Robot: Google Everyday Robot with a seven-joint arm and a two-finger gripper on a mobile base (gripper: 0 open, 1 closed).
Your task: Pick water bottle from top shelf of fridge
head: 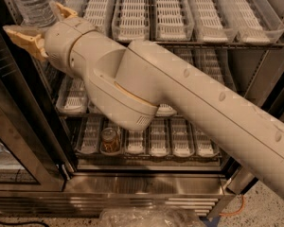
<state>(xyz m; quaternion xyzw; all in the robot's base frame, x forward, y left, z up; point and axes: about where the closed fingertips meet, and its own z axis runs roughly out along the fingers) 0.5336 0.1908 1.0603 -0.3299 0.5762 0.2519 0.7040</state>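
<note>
The water bottle point(34, 3), clear and ribbed with a red-edged label, stands at the front left of the top shelf point(213, 42), a wire rack with clear lane trays inside the fridge point(146, 186). Its cap is out of view above the frame. My gripper point(37, 21) is at the bottle's lower part, open. One tan finger point(20, 34) lies left of the bottle and the other finger point(62, 9) lies right of it. The bottle's base is mostly visible just beyond my wrist.
The big beige arm point(189, 103) crosses the fridge opening from lower right to upper left. An amber glass jar point(110, 140) sits on the bottom rack. The glass door point(14, 141) stands open at left. Crumpled clear plastic point(146, 217) lies on the floor.
</note>
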